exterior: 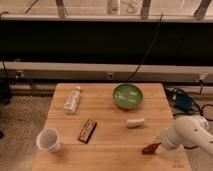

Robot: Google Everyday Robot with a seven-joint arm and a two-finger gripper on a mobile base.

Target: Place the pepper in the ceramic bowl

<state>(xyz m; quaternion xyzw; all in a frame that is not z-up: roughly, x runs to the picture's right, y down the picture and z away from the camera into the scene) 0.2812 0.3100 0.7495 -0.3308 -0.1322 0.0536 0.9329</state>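
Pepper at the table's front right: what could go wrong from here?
The pincer sits right against the pepper near the front edge of the table; a weak hold or a nudge could send it over. The white oblong piece lies between the pepper and the ceramic bowl, so a low carry might knock it.

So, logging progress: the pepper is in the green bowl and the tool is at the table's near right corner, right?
No. The camera view shows the pepper outside the green bowl, by the tool at the near right corner of the table.
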